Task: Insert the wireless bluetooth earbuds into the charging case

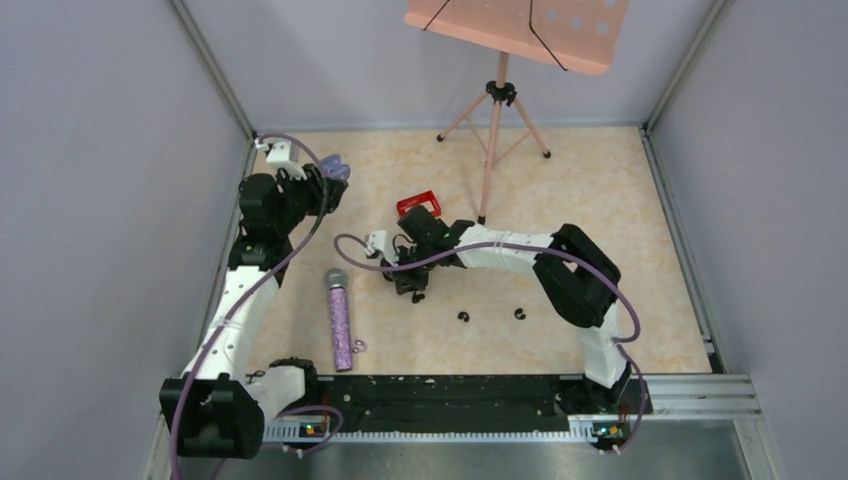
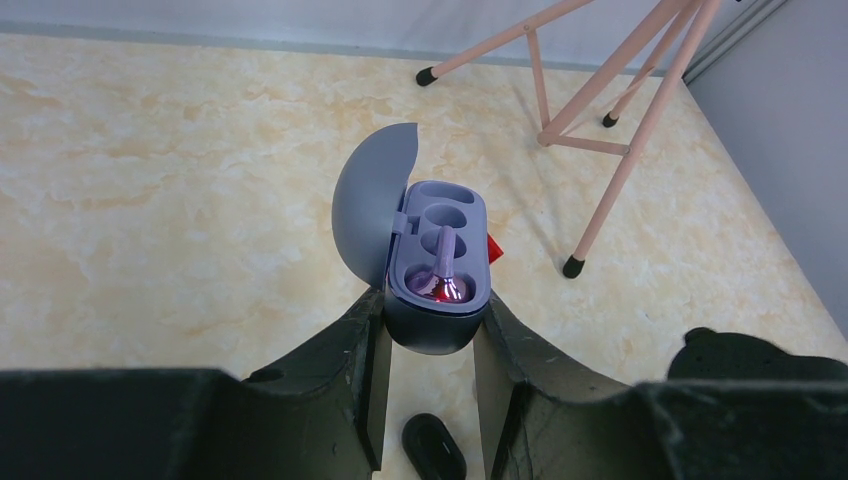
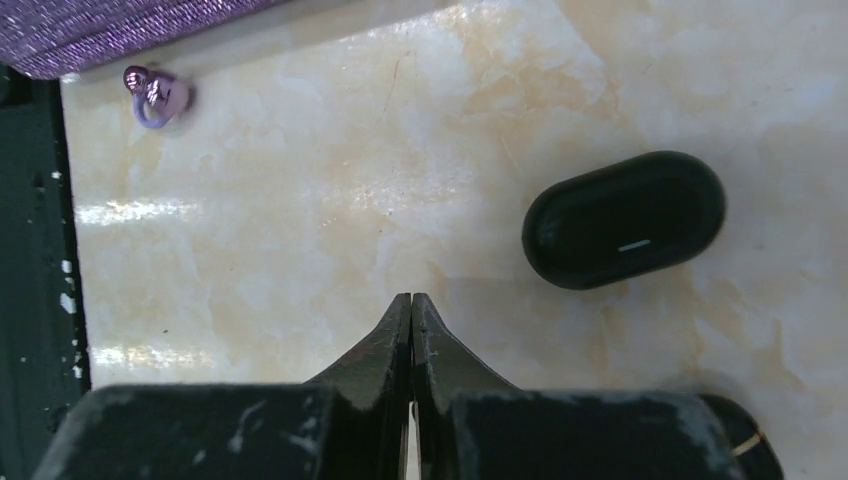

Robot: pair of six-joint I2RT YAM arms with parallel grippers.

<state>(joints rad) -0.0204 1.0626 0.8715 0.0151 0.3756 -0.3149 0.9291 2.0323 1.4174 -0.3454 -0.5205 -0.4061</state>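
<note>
Tabletop [image 1: 600, 200] marbled beige, walls [image 1: 100, 150] grey; left gripper [image 2: 435, 305] clamps case [image 2: 445, 250], right gripper [image 3: 411, 300] closed, seemingly empty.

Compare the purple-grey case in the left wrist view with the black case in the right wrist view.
Colour: purple-grey case lavender-grey, black case plain black. Lid: purple-grey case open, one pinkish earbud seated inside; black case shut. Support: purple-grey case held by the left gripper; black case lying free on the table. Both are rounded ovals.
</note>
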